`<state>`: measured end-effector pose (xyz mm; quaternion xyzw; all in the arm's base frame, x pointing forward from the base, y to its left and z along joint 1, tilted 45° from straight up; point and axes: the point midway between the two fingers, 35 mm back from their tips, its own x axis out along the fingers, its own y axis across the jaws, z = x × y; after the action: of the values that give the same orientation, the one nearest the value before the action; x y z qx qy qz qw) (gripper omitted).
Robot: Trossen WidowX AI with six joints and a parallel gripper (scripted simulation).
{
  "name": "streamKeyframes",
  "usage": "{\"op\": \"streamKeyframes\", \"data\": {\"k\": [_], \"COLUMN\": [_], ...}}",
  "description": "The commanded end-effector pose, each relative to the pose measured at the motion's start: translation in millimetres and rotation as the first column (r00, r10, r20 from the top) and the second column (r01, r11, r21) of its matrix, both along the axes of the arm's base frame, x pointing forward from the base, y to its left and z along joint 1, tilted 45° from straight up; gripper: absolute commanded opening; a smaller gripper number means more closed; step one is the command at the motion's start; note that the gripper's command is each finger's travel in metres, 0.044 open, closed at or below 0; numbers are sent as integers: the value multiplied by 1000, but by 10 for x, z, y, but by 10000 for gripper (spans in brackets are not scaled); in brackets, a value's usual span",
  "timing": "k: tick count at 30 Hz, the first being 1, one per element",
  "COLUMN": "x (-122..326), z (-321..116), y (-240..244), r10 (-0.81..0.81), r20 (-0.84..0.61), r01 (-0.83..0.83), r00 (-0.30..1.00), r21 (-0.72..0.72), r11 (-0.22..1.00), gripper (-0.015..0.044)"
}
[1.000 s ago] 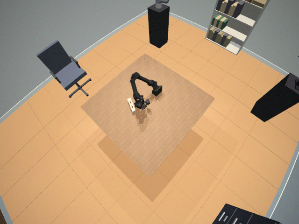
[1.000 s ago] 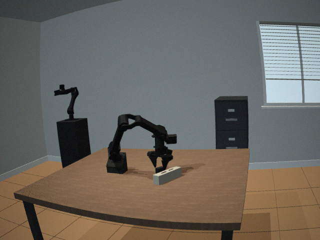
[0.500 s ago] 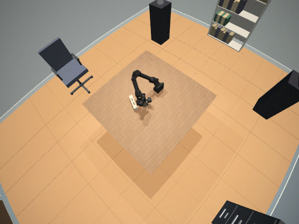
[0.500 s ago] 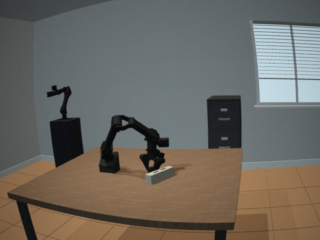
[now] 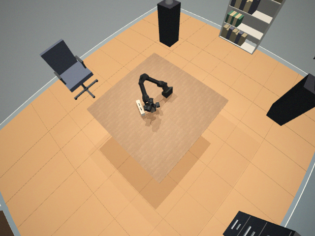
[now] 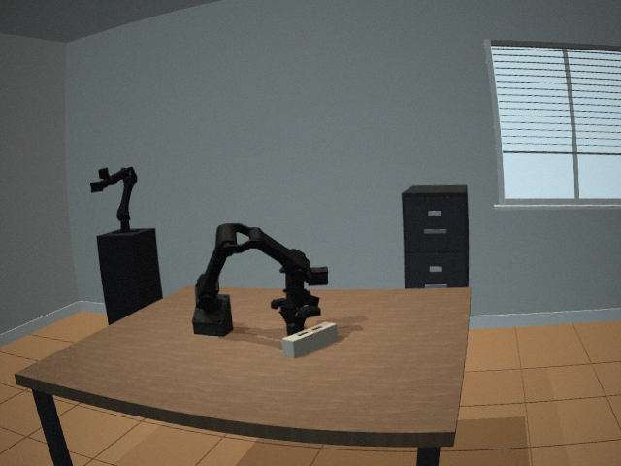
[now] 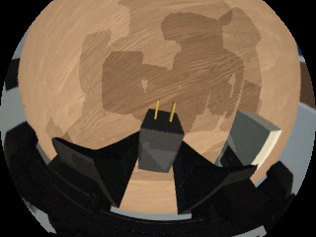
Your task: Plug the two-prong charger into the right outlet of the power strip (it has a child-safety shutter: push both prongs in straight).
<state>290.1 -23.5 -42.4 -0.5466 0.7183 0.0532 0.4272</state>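
Observation:
My gripper point(image 6: 294, 328) point(image 7: 158, 136) points down, with its fingertips low beside the power strip. It is shut on the dark grey charger point(image 7: 161, 140), one finger against each side. The charger's two gold prongs point(image 7: 165, 111) point toward the top of the wrist view, away from the palm. I cannot tell whether the charger touches the table. In the top and exterior views the charger is hidden or too dark to pick out. The white power strip point(image 5: 142, 113) point(image 6: 311, 345) point(image 7: 248, 134) stands just beside the gripper, with two dark outlets on top; in the wrist view it is at the right, partly behind a finger.
The strip and the arm's base point(image 5: 167, 92) point(image 6: 212, 316) stand on the wooden table point(image 5: 162, 152) point(image 6: 380, 391). An office chair point(image 5: 76, 76), black pedestals point(image 5: 169, 27) point(image 6: 129, 276), a bookshelf point(image 5: 250, 30) and a filing cabinet point(image 6: 435, 246) stand off the table.

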Motion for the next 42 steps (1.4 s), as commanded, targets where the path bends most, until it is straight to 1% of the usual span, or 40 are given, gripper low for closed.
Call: {"op": "streamKeyframes", "data": {"k": [1, 4, 5, 15, 20, 31, 42], "x": [5, 8, 10, -35, -47, -76, -121], "z": [3, 34, 54, 381, 410, 467, 523], "y": [1, 34, 56, 366, 367, 199, 25], "r10": [0, 0, 1, 4, -11, -168, -327], "r20": [3, 2, 2, -2, 13, 170, 324], "r01": [0, 0, -1, -4, 11, 166, 322], "r00": [1000, 1000, 1000, 1000, 1000, 971, 888], "r21": [0, 0, 0, -1, 0, 24, 71], "r11": [1000, 1000, 1000, 1000, 1000, 986, 944], "gripper": [92, 13, 0, 0, 0, 0, 0]}}
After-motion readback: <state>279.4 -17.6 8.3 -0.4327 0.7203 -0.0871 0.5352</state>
